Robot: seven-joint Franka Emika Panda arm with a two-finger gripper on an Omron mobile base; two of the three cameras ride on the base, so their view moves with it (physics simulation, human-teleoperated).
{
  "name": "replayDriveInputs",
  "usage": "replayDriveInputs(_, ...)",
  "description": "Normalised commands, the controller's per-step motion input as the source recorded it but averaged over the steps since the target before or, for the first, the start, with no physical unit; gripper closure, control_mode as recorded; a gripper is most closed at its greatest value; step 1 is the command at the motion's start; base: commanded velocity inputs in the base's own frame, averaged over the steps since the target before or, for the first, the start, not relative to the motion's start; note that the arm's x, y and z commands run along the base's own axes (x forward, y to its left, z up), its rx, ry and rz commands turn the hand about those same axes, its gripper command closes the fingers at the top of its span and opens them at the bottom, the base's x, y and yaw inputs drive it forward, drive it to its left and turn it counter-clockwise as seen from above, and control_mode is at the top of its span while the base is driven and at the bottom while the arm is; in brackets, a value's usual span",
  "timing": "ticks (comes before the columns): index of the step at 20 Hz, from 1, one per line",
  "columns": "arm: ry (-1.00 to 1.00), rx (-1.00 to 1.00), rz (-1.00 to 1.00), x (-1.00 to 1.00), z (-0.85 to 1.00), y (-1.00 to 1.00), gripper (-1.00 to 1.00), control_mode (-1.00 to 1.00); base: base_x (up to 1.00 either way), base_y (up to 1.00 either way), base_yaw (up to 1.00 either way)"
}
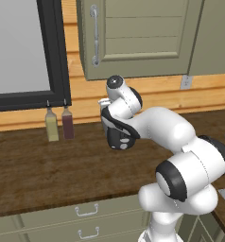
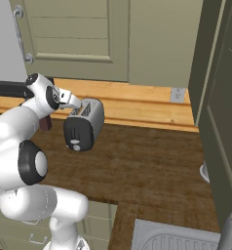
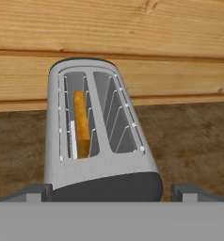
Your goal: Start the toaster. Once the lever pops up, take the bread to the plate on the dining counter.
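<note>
Currently the tool is spread wide and empty, hovering over the near end of the toaster; in the hand view its two tips sit at 8 and 4 o'clock, straddling the black end panel without touching it. Likely lined up this way to get at the lever on that end, though I can't make out the lever itself from here.

Bread is down in the left slot, standing on edge, only its orange crust showing. The right slot looks empty. So toasting hasn't visibly started; my read is the press is the step in hand.

Toaster stands on the wooden table, close to the plank back wall, black end facing the robot. In the right base view the arm reaches in from 9 o'clock, wrist right at the toaster's top.

Around it:
- two bottles near the wall, well off at 9 o'clock in the left base view, below a dark-framed window
- wall cabinet overhead, limits headroom for lifting the slice out
- wall outlet at 2 o'clock of the toaster
- sink at 5 o'clock in the right base view, tall cabinet at 3 o'clock

Nothing sits between tool and toaster.
</note>
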Motion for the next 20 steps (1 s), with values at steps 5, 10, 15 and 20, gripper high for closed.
replayDriveInputs(5, 0.00, 0.00, 0.00, 0.00, 0.00, 0.00, -1.00, -1.00, 0.00, 0.00, 0.00)
replayDriveInputs(10, 0.00, 0.00, 0.00, 0.00, 0.00, 0.00, -1.00, -1.00, 0.00, 0.00, 0.00)
replayDriveInputs(15, 0.00, 0.00, 0.00, 0.00, 0.00, 0.00, -1.00, -1.00, 0.00, 0.00, 0.00)
replayDriveInputs(20, 0.00, 0.00, 0.00, 0.00, 0.00, 0.00, -1.00, -1.00, 0.00, 0.00, 0.00)
